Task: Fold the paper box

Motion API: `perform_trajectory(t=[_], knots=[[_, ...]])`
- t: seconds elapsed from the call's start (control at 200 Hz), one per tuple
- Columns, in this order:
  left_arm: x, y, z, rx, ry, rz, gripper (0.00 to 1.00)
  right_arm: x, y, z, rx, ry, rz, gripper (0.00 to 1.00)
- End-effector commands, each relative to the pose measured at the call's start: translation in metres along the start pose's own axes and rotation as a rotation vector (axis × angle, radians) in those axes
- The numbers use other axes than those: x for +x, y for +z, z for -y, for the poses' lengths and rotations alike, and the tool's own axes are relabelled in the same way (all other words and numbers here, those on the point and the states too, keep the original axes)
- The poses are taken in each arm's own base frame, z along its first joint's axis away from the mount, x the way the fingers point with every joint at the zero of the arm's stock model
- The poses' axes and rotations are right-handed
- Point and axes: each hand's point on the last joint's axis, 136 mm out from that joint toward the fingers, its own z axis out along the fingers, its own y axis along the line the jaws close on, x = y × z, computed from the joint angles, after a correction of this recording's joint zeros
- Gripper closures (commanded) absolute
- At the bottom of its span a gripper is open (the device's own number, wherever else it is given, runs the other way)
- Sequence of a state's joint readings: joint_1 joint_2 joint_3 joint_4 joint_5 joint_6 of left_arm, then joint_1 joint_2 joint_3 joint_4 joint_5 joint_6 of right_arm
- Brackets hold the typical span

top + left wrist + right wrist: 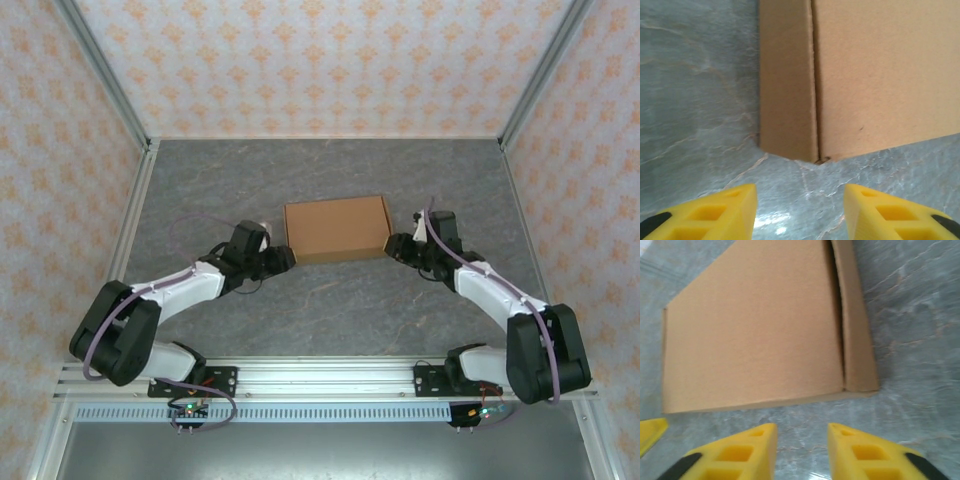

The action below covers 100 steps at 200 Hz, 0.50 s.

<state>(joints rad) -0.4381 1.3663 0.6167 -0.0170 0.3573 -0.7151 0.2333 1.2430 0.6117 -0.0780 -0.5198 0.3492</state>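
Grey marbled table [330,310]: paper box [336,228] folded shut, plain brown; left gripper [800,194], right gripper [802,434] parted, empty.

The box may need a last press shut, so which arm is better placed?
Probably right: the right gripper is open and empty beside the box edge where a dark gap shows.

place: robot test booth | evidence: wallpapered walls [320,60], aluminium frame [330,372], stone-look tabletop [330,310]
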Motion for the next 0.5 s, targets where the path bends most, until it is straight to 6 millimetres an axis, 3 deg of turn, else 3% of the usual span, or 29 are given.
perform_trajectory(t=[0.0,0.15,0.495], knots=[[-0.025,-0.024,-0.003,-0.085,0.08,0.109,0.46,-0.025,-0.018,0.005,0.118,-0.083,0.083,0.59],[-0.048,-0.026,0.011,-0.066,0.103,0.155,0.4,-0.044,-0.005,-0.004,0.126,-0.104,0.052,0.44],[-0.074,0.023,0.013,0.002,-0.002,0.043,0.37,-0.06,0.038,0.003,0.107,-0.038,-0.075,0.32]])
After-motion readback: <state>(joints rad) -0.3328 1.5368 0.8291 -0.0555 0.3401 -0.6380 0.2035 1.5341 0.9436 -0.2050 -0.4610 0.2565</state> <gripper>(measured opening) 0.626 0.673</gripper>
